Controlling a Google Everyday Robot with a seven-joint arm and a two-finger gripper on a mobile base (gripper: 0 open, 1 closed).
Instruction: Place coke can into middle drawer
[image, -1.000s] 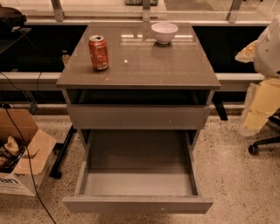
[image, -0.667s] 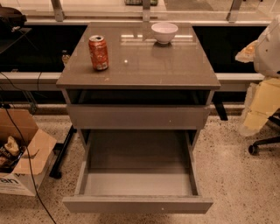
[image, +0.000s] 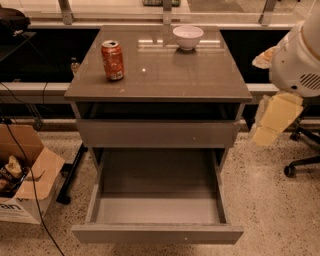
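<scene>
The coke can (image: 113, 60) stands upright on the left side of the grey cabinet top (image: 165, 75). It is red-orange with a silver top. The middle drawer (image: 157, 234) is pulled out toward me, below a shut grey drawer front (image: 157, 133). Its smooth grey floor (image: 157, 207) is bare. My gripper is in view. It shows white and cream at the right edge, beside the cabinet and well away from the can.
A white bowl (image: 188, 36) sits at the back of the cabinet top. An open cardboard box (image: 25, 185) and cables lie on the floor at the left. A chair base (image: 300, 165) stands at the right.
</scene>
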